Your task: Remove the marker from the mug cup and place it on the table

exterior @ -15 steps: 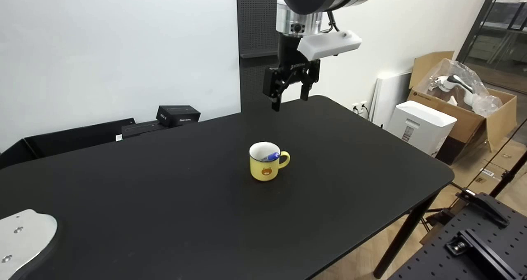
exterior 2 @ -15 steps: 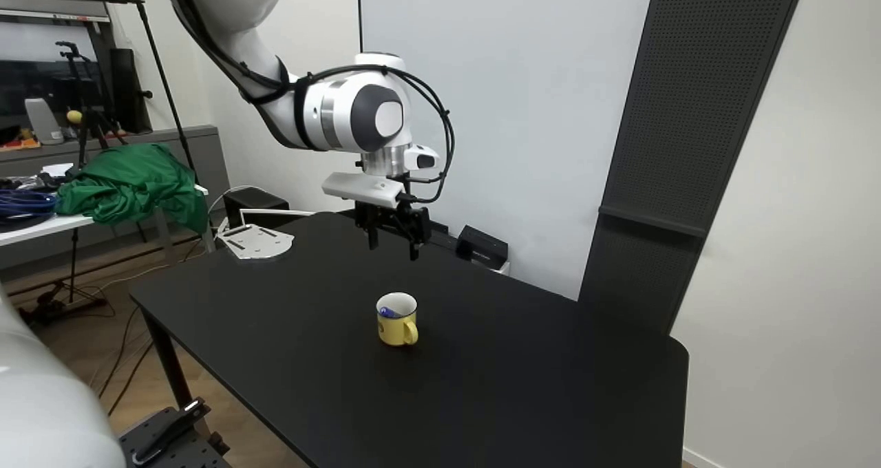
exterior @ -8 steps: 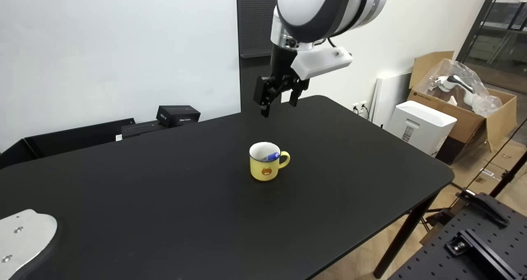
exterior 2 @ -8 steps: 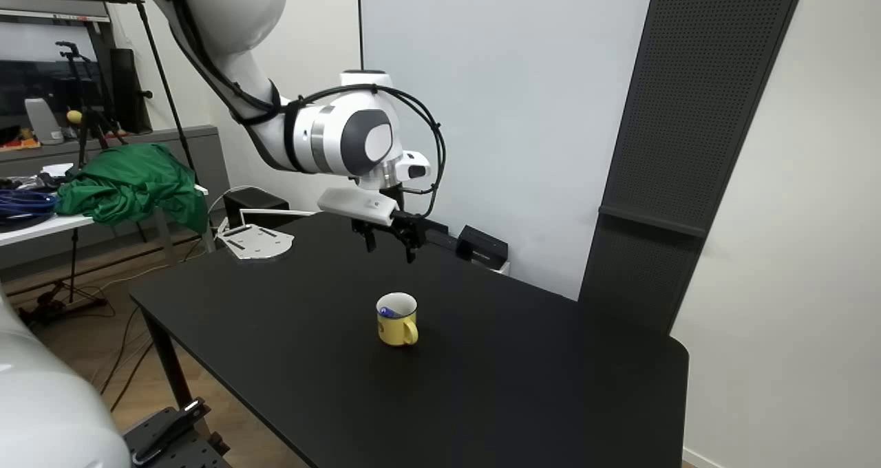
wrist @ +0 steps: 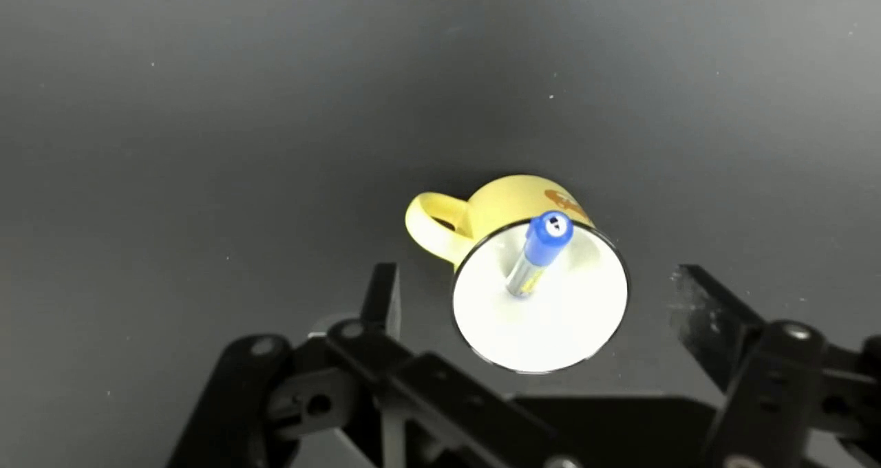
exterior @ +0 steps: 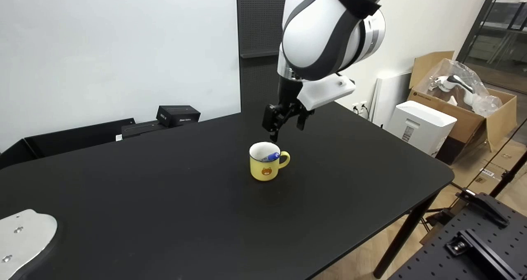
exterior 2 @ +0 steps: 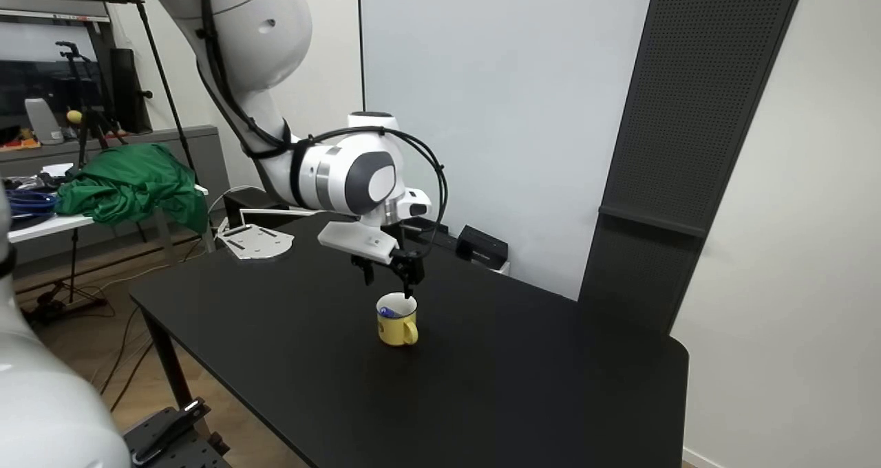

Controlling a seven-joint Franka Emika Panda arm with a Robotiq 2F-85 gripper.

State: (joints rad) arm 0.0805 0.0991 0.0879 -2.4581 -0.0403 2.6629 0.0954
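Observation:
The yellow mug cup [exterior: 259, 171] stands upright on the black table [exterior: 164, 214]; it also shows in an exterior view [exterior 2: 394, 332] and in the wrist view [wrist: 513, 203]. The blue marker [exterior: 271, 157] leans inside it, its blue cap end at the rim; it also shows in an exterior view [exterior 2: 389, 312]. In the wrist view the marker [wrist: 545, 248] points cap up, towards the camera. My gripper [wrist: 542, 296] is open and empty, its fingers on either side of the mug's mouth in that view. In both exterior views the gripper [exterior: 287, 132] [exterior 2: 389, 287] hangs above the mug's rim, apart from it.
Black boxes [exterior: 178, 115] [exterior 2: 482, 246] stand at the table's edge by the white wall panel. A silver plate [exterior: 26, 241] [exterior 2: 256, 242] lies at one end of the table. The mug's handle [wrist: 430, 230] points left in the wrist view.
My gripper has come down a good way towards the mug, staying open. The mug and the marker have not moved.

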